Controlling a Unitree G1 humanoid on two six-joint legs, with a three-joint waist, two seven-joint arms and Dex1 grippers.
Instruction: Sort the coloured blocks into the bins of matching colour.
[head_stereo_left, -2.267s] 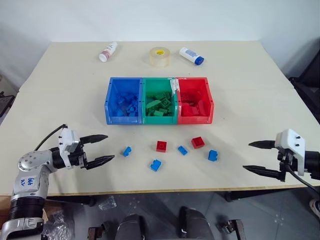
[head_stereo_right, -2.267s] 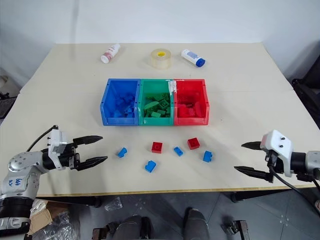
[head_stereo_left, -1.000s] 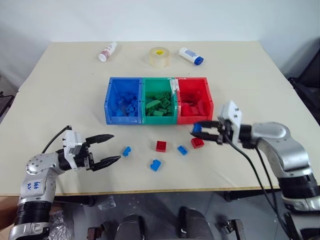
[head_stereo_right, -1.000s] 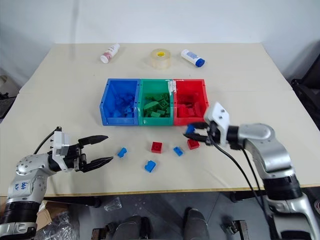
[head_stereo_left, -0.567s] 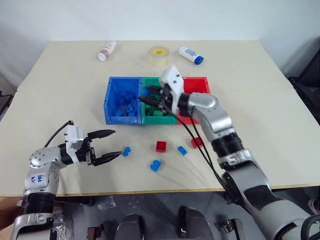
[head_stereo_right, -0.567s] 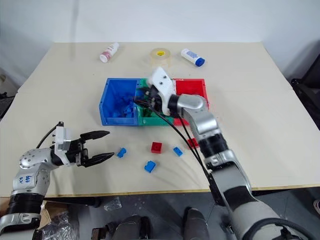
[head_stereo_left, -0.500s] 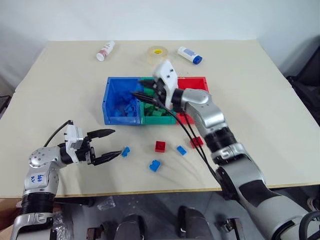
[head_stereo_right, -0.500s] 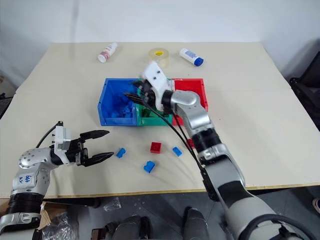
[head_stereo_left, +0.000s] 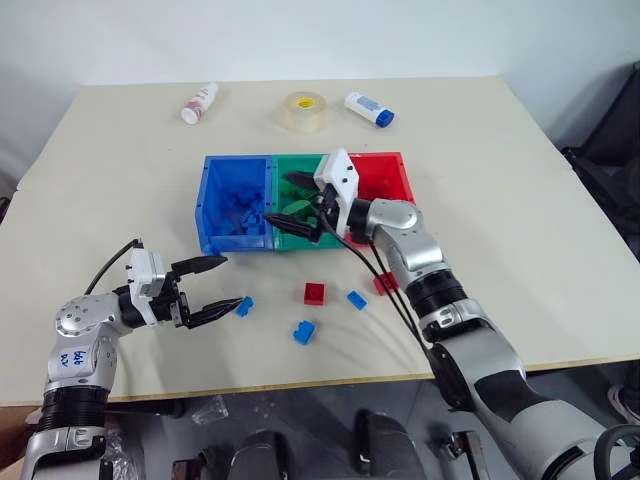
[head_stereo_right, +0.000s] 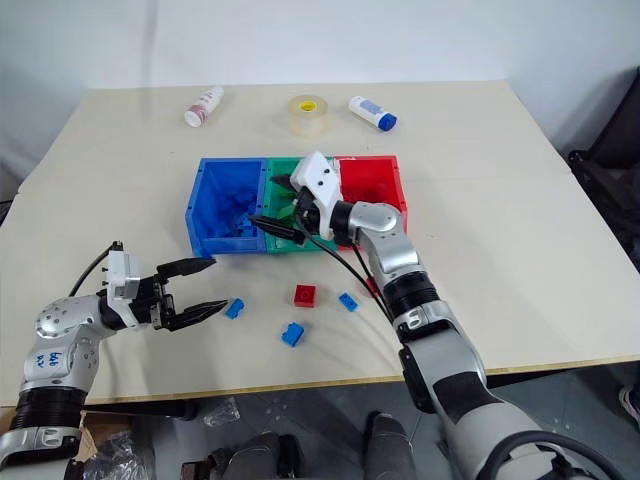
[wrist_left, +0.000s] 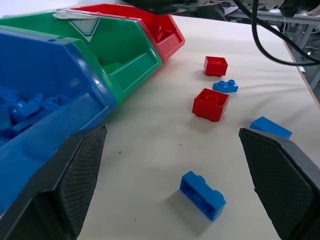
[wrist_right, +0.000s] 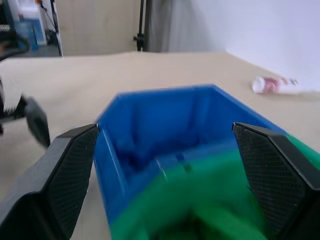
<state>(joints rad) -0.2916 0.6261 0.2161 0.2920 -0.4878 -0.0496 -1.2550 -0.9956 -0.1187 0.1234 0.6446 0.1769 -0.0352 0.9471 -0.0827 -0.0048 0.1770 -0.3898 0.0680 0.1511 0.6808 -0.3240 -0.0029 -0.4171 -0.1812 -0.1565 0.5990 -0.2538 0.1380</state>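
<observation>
The three joined bins stand mid-table: blue bin (head_stereo_left: 230, 243), green bin (head_stereo_left: 300, 160), red bin (head_stereo_left: 380, 157), each with bricks inside. My right gripper (head_stereo_left: 292, 202) hovers open over the green bin's left side, pointing at the blue bin (wrist_right: 170, 120), with nothing between its fingers. Loose blocks lie in front of the bins: a blue one (head_stereo_left: 243, 306), a red one (head_stereo_left: 316, 292), two more blue ones (head_stereo_left: 356, 298) (head_stereo_left: 304, 331), and a red one (head_stereo_left: 385, 283) partly behind the right arm's cable. My left gripper (head_stereo_left: 228, 282) stands open just left of the leftmost blue block (wrist_left: 202, 194).
Two white bottles (head_stereo_left: 198, 102) (head_stereo_left: 363, 108) and a clear tape roll (head_stereo_left: 304, 112) lie at the table's far side. The right arm reaches across the table from the front right, over the red block. The table's front edge runs close below the left gripper.
My right arm swung left from in front of the red bin, carrying a blue block, to above the green and blue bins. It opened and is now empty. The left gripper moved slightly to the right.
</observation>
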